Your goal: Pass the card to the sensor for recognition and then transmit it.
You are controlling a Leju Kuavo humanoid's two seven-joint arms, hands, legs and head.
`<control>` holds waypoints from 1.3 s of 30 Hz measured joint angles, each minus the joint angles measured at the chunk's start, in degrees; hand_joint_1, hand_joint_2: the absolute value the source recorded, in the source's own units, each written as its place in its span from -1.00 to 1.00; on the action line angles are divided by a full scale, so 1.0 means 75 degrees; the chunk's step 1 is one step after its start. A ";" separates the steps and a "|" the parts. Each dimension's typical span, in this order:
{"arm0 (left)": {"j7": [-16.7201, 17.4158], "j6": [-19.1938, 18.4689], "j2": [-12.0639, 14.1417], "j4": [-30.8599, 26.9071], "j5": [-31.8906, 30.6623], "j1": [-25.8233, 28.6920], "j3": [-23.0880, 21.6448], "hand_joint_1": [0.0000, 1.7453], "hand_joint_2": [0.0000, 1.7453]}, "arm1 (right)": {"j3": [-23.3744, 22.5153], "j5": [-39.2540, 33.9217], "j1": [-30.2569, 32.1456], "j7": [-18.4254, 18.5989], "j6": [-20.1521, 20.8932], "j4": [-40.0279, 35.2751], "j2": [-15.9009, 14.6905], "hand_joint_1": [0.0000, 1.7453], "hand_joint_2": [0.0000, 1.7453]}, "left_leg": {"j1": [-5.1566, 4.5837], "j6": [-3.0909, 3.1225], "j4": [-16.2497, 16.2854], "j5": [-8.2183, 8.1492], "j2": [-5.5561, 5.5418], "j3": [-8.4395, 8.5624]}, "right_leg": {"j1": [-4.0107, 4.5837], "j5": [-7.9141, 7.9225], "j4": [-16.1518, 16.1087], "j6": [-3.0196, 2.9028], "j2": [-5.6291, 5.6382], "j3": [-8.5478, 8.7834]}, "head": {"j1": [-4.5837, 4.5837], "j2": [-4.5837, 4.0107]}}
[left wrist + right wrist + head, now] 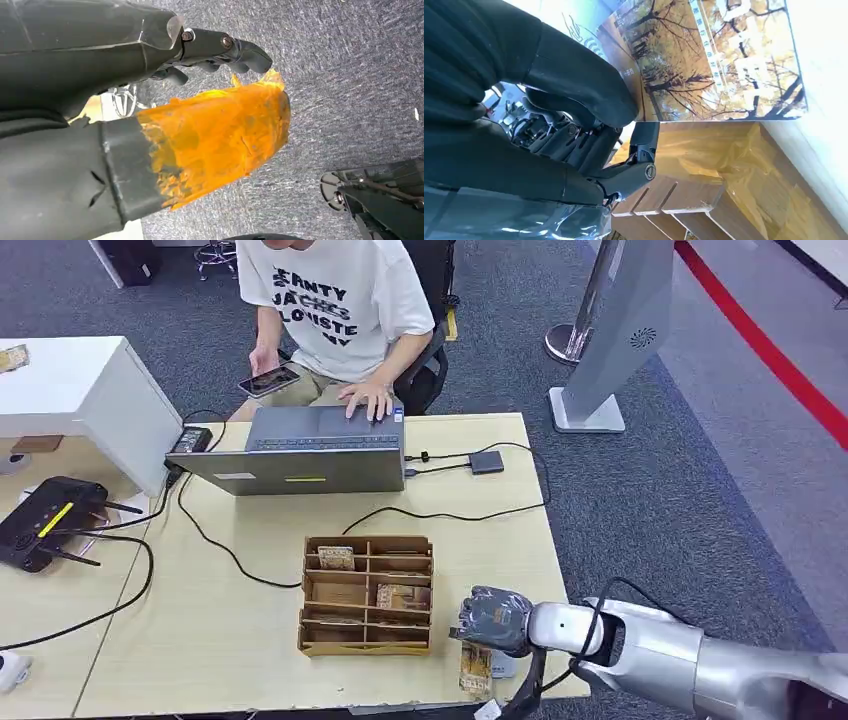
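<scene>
We have right hand (pixel 492 620) pinching card (pixel 475 668) at near surface (pixel 240 640) edge, right of wooden organizer (pixel 367 595). Step: presenting card to sensor. Next: hold flat until recognised, then hand over. Left hand (pixel 220 47): can't tell.

Pale wooden table (pixel 230 640) at frame centre, grey open laptop (pixel 300 455) upper middle, brown compartmented cardboard organiser (pixel 367 595) lower centre, black router (pixel 45 520) at left
</scene>
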 joint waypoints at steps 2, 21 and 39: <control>0.0000 0.0000 -0.0003 0.0000 0.0000 0.0000 0.0000 -1.00 -1.00 | -0.0006 0.0000 0.0003 0.0000 -0.0009 0.0003 0.0003 1.00 1.00 | 0.0000 0.0000 0.0000 0.0000 0.0000 0.0000 | 0.0000 0.0000 0.0000 0.0000 0.0000 0.0000 | 0.0003 0.0000; -0.0009 -0.0050 0.0006 0.0000 -0.0023 0.0001 0.0003 -1.00 -1.00 | -0.0504 0.0402 0.0021 0.0394 -0.0294 0.0026 -0.0020 1.00 1.00 | 0.0000 0.0000 0.0000 0.0000 0.0000 -0.0002 | 0.0000 0.0000 0.0000 0.0000 0.0000 -0.0002 | 0.0000 0.0000; -0.0055 -0.0061 0.0015 0.0000 -0.0076 0.0001 0.0003 -1.00 -1.00 | -0.1653 0.0839 -0.0265 0.0772 -0.0344 -0.0478 -0.0265 1.00 1.00 | 0.0000 0.0000 0.0000 0.0000 0.0000 -0.0002 | 0.0000 0.0000 0.0000 0.0000 0.0000 -0.0002 | 0.0000 0.0000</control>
